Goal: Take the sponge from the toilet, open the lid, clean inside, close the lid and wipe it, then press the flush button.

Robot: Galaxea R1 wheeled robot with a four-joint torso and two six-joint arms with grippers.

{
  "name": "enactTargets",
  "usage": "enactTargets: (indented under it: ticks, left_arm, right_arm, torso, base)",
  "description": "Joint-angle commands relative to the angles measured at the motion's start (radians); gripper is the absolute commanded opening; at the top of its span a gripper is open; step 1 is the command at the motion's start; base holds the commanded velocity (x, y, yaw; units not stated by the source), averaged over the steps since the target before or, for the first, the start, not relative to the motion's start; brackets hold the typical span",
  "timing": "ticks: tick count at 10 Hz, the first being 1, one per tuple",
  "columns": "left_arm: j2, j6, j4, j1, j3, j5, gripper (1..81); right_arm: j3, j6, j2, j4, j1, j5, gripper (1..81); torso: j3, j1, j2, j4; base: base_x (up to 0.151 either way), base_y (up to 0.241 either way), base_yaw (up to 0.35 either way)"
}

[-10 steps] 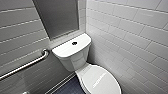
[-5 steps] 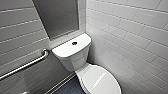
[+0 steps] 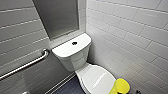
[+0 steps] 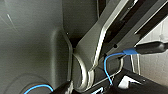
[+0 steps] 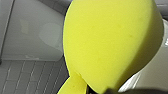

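Observation:
The white toilet (image 3: 72, 58) stands in the corner, its boxy tank against the back wall. The lid (image 3: 97, 78) is down over the bowl. A small round dark flush button (image 3: 74, 43) sits in the flat tank top. The yellow sponge (image 3: 121, 86) hangs just off the lid's near right edge. In the right wrist view the sponge (image 5: 107, 42) looms large, pinched at its narrow middle by my right gripper (image 5: 100, 89), with the lid pale behind it. My left gripper is open; its wrist view takes in my own grey body and cables.
A metal grab bar (image 3: 25, 65) slants along the tiled left wall. A grey panel (image 3: 58, 17) is set in the wall above the tank. White tiles (image 3: 130, 32) close in on the right. Dark floor (image 3: 67, 87) lies left of the bowl.

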Motion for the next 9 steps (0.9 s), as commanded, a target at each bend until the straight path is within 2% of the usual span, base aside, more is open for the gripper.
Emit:
enactTargets:
  ticks: [1,3,6,9]
  left_arm:
    - [0.008,0.0,0.01,0.034,-0.022,0.047,81.1]
    - [0.033,-0.001,0.006,0.043,-0.072,0.044,81.1]
    - [0.039,-0.006,-0.001,0.044,-0.078,0.041,81.1]
    - [0.054,-0.004,-0.001,0.07,-0.102,0.039,81.1]
  right_arm:
    - [-0.16,-0.005,0.103,0.065,0.214,-0.178,1.0]
    - [-0.295,-0.005,0.201,0.099,0.311,-0.24,1.0]
    - [-0.458,-0.003,0.307,0.162,0.46,-0.355,1.0]
    - [-0.651,0.003,0.438,0.164,0.48,-0.387,1.0]
  torso:
    - [0.0,0.0,0.0,0.0]
    - [0.0,0.0,0.0,0.0]
    - [0.0,0.0,0.0,0.0]
    - [0.0,0.0,0.0,0.0]
  base:
    - [0.0,0.0,0.0]
    - [0.0,0.0,0.0]
    - [0.0,0.0,0.0]
    - [0.0,0.0,0.0]
